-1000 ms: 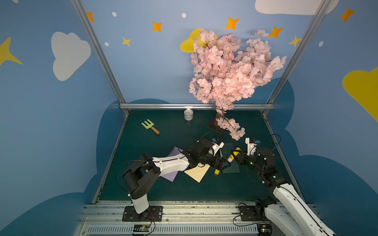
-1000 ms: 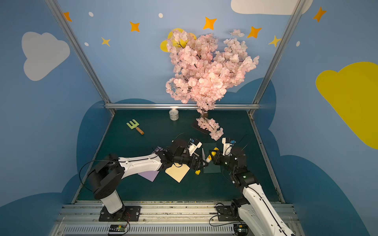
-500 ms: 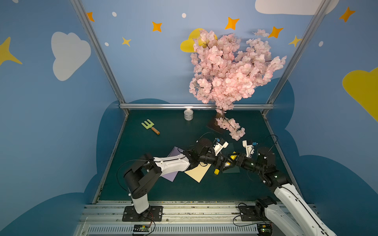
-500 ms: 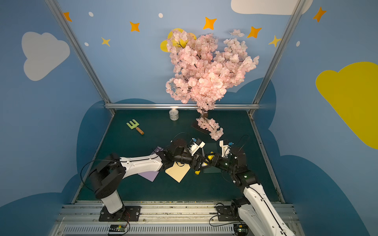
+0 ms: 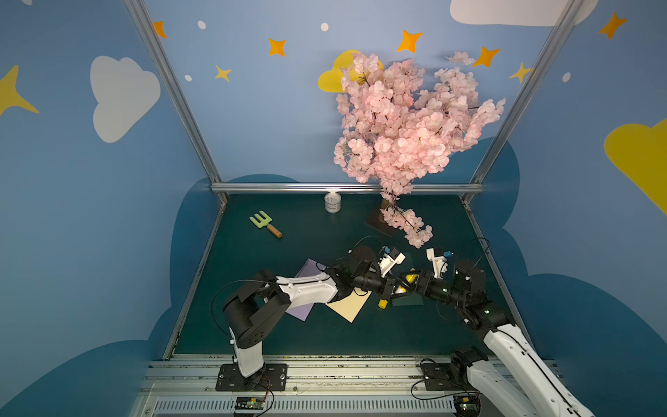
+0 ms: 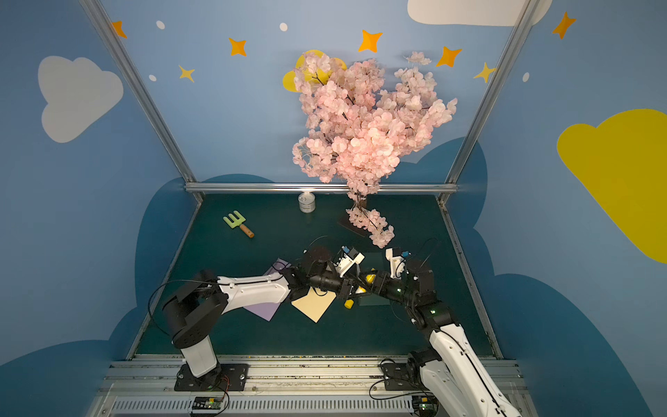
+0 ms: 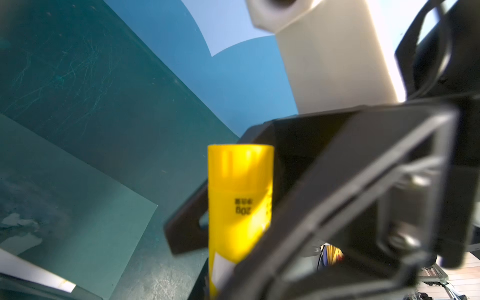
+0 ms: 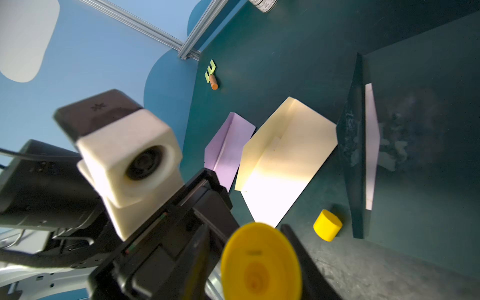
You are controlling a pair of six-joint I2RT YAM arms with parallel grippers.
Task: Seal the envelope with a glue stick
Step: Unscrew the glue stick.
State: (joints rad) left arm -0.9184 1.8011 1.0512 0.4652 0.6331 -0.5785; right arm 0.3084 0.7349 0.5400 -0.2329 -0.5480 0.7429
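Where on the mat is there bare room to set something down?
Bare: the near strip between the cream envelope and the front rail; also the patch bordered by the toy rake, the tin can and the purple envelope. Crowded: around the glue stick, yellow cap and dark green envelope.

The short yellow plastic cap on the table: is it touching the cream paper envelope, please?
Apart. The right wrist view shows bare green table between the yellow cap and cream envelope.
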